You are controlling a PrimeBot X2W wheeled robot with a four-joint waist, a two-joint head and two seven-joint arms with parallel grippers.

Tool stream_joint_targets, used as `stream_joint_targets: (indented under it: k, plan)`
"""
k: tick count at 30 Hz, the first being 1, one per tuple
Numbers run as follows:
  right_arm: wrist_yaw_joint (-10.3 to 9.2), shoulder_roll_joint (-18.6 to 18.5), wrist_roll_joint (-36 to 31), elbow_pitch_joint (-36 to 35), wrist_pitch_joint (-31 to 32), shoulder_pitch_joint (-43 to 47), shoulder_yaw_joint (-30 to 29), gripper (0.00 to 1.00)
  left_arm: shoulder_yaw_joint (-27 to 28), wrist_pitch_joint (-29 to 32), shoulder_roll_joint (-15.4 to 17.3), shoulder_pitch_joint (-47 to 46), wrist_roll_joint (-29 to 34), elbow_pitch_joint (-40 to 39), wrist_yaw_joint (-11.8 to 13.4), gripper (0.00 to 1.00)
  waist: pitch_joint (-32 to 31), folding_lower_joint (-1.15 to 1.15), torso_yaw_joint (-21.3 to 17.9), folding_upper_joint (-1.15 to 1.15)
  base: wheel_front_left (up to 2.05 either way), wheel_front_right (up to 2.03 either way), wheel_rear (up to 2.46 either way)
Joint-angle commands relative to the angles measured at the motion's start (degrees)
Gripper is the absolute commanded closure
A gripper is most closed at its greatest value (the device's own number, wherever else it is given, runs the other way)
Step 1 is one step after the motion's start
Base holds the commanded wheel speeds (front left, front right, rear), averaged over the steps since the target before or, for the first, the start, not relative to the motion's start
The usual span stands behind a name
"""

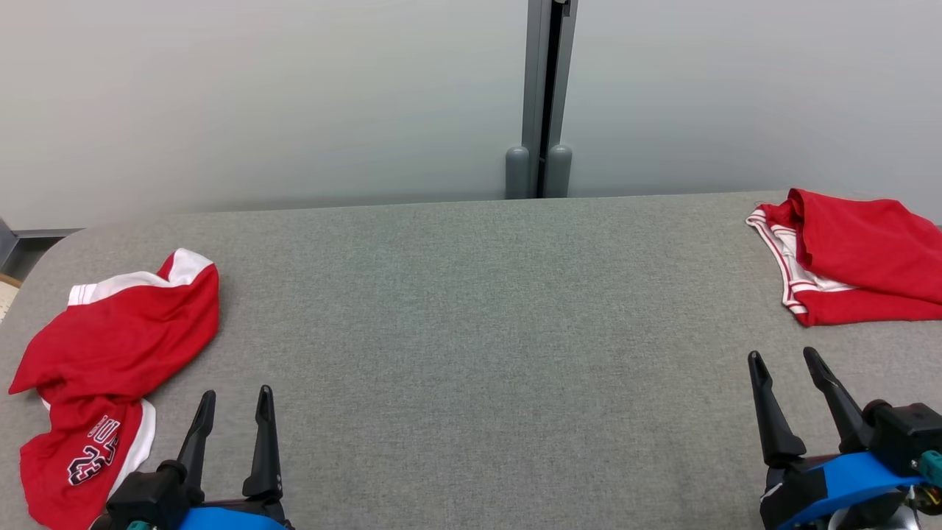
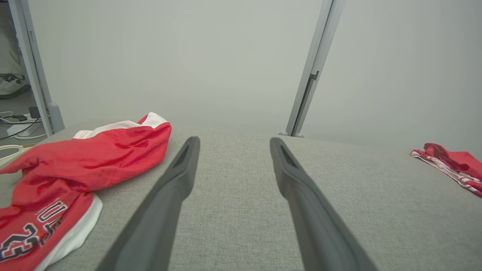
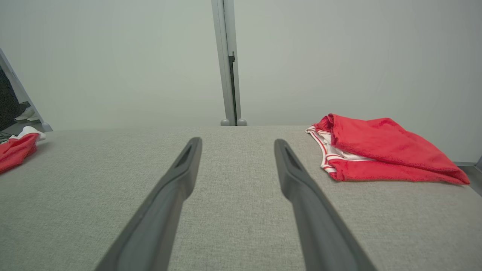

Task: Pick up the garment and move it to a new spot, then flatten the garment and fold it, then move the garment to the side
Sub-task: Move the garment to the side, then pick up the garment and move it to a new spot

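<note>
A crumpled red garment (image 1: 110, 353) with white trim and a printed number lies at the table's left end, and the left wrist view has it (image 2: 86, 162) at the left. My left gripper (image 1: 237, 391) stands open just right of it, apart from the cloth, fingers (image 2: 177, 177) empty. My right gripper (image 1: 781, 353) is open near the front right, nothing between its fingers (image 3: 297, 180). A second red garment (image 1: 861, 258), folded, with white striped trim, lies beyond it at the far right (image 3: 380, 150).
The grey fabric-covered table (image 1: 478, 331) stretches bare between the two garments. A pale wall panel with a grey vertical post (image 1: 544, 96) stands right behind the far edge. Cables and a shoe (image 2: 11, 84) lie on the floor past the left end.
</note>
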Motion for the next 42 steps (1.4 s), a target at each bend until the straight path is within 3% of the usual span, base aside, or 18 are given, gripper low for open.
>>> stream_joint_targets:
  k: [1, 13, 20, 42]
  plan:
    - [0.01, 0.41, -0.44, -0.54, 0.26, 0.98, -0.30, 0.00, 0.26, -0.24, -0.05, 0.22, 0.19, 0.13, -0.14, 0.00, 0.07, 0.01, -0.18, 0.00, 0.00, 0.00, 0.00]
    - [0.01, 1.80, -1.34, -2.90, 1.16, 3.20, -0.89, 0.00, 0.52, -0.24, -0.20, -0.61, 0.58, 0.44, -0.53, 0.00, 0.34, 0.01, -1.13, 0.00, 0.00, 0.00, 0.00]
    - [0.01, 2.25, -1.44, -2.20, 1.15, 3.17, -0.13, 0.00, 0.60, -0.25, -0.31, -0.85, 0.55, -0.23, -0.63, 0.00, 0.23, 0.01, 0.36, 0.00, 0.00, 0.00, 0.00]
    - [0.01, 3.05, -1.26, 0.66, -0.31, 3.04, 2.49, 0.00, 1.44, 0.68, 1.58, 1.52, -0.12, -2.24, 0.86, 0.00, -0.26, 0.01, 18.24, 0.00, 0.00, 0.00, 0.00]
